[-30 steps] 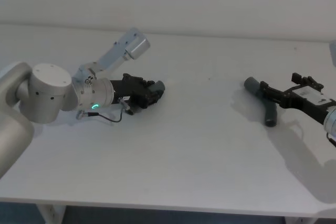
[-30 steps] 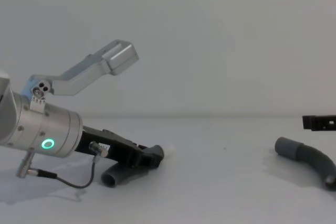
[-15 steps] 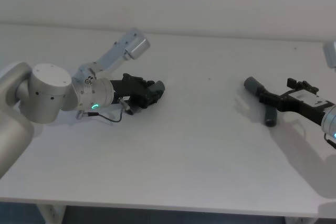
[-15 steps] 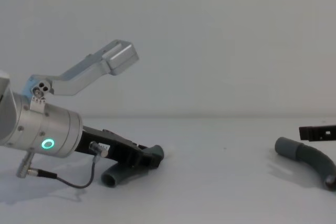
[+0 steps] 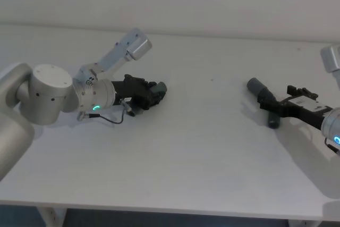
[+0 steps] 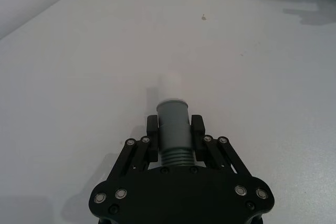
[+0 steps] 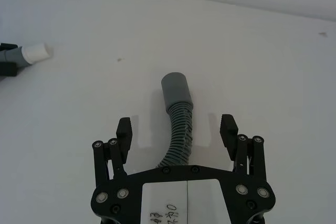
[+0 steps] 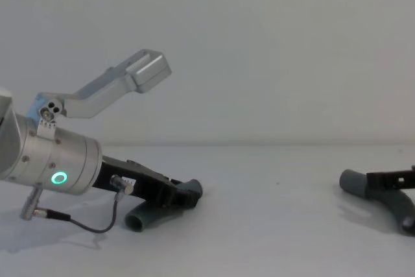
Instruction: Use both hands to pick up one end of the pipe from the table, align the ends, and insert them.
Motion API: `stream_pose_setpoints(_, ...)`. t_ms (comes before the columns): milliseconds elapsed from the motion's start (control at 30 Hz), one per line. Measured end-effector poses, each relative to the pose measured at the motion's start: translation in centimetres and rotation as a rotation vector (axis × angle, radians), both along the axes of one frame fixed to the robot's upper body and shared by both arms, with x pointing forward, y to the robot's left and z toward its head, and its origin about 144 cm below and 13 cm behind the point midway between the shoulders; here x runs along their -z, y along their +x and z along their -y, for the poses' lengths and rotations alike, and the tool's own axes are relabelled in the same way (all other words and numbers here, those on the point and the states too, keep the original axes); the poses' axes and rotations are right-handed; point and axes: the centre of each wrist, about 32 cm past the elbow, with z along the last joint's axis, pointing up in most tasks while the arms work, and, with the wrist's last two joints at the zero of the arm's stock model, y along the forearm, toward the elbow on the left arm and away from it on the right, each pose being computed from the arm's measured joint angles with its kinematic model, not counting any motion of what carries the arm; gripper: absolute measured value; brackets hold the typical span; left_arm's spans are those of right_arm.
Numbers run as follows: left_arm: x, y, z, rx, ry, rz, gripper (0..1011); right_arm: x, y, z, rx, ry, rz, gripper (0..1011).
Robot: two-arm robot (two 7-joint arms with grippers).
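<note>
1. Left gripper (image 5: 152, 93): low over the left half of the tabletop (image 5: 186, 158), nearer the far edge than the near edge, pointing toward the right edge. Its silver wrist (image 8: 59, 178) shows a lit green ring.
2. Left gripper jaws: pressed in on the first hose piece (image 6: 173, 124), one finger on each side of the smooth grey collar, just ahead of the ribbed part.
3. First hose piece: the collar's front end and the white tip (image 6: 169, 83) stick out past the fingertips, aimed across the tabletop toward the right side. In the chest view the back end (image 8: 142, 216) curves down to the tabletop below the gripper; contact with the surface cannot be confirmed.
4. Right gripper (image 5: 269, 105): low over the tabletop near the right edge, pointing toward the left edge.
5. Right gripper jaws: spread wide. The fingers (image 7: 124, 129) stand on either side of the second hose piece's ribbed part, with a clear gap on each side and no contact.
6. Second hose piece (image 7: 178, 124): lying on the tabletop near the right edge. Its wide smooth cuff (image 7: 175, 90) lies beyond the fingertips and faces the far edge and the left side.
7. The two hose pieces are well apart, with bare tabletop between them.
</note>
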Motion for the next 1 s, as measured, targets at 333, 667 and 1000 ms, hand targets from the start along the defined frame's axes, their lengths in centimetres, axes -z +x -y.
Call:
stream_pose_setpoints(333, 0.0, 0.0, 0.0, 0.000, 0.000, 0.000, 358, 0.4, 0.5, -0.1, -0.020, -0.009, -0.018, 1002)
stream_pose_setpoints(667, 0.0, 0.0, 0.0, 0.000, 0.000, 0.000, 358, 0.4, 0.9, -0.2, -0.039, -0.023, -0.031, 1002)
stream_pose_setpoints(1000, 0.0, 0.0, 0.0, 0.000, 0.000, 0.000, 358, 0.4, 1.2, -0.3, -0.050, -0.039, -0.043, 1002)
